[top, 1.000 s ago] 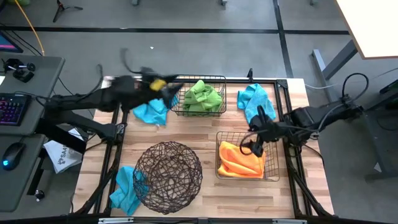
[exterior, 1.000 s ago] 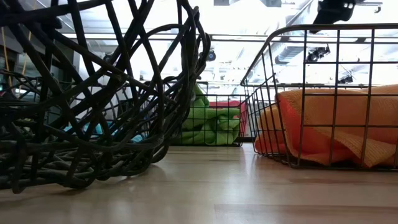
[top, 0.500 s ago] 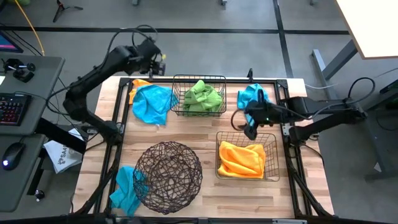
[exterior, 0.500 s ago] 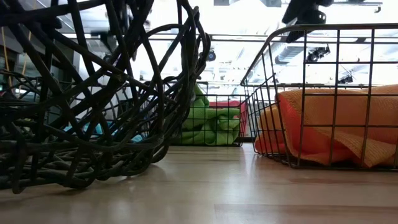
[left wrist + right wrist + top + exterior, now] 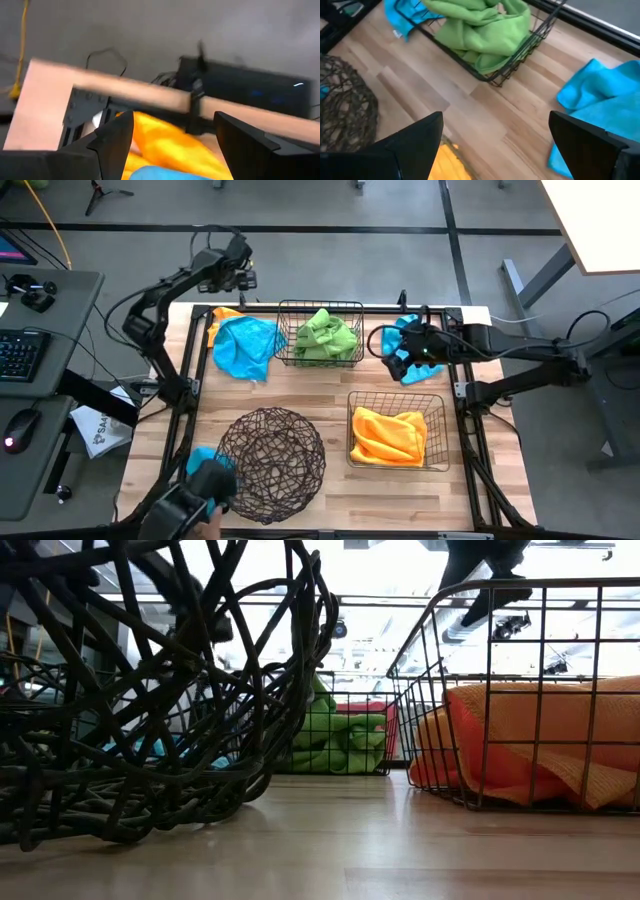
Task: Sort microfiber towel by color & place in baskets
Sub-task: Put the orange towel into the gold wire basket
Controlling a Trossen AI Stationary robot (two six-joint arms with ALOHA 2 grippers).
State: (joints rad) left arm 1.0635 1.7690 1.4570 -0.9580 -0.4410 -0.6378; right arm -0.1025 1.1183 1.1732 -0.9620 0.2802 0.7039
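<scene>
My left gripper (image 5: 238,277) (image 5: 175,145) is open and raised past the table's far left corner, above an orange towel (image 5: 165,140) (image 5: 222,313) that lies half under a blue towel (image 5: 246,345). My right gripper (image 5: 394,364) (image 5: 495,150) is open and hovers beside a second blue towel (image 5: 410,340) (image 5: 600,100) at the far right. The far rectangular basket (image 5: 320,308) holds green towels (image 5: 480,30). An orange towel (image 5: 388,435) fills the near rectangular basket (image 5: 352,430). A third blue towel (image 5: 208,473) lies beside the round wire bowl (image 5: 270,465).
A dark shape (image 5: 175,512) reaches in over the near left corner at the third blue towel; what it is I cannot tell. Bare wood (image 5: 300,385) lies between the baskets. A dark frame (image 5: 462,395) runs along the table's sides. A desk with keyboard (image 5: 20,355) stands left.
My left gripper has come down from above the far left blue towel and drawn back beyond the far edge; that towel now lies spread wider, with orange showing beside it. My right gripper has moved from over the orange basket toward the far right blue towel. A dark shape has entered near left.
</scene>
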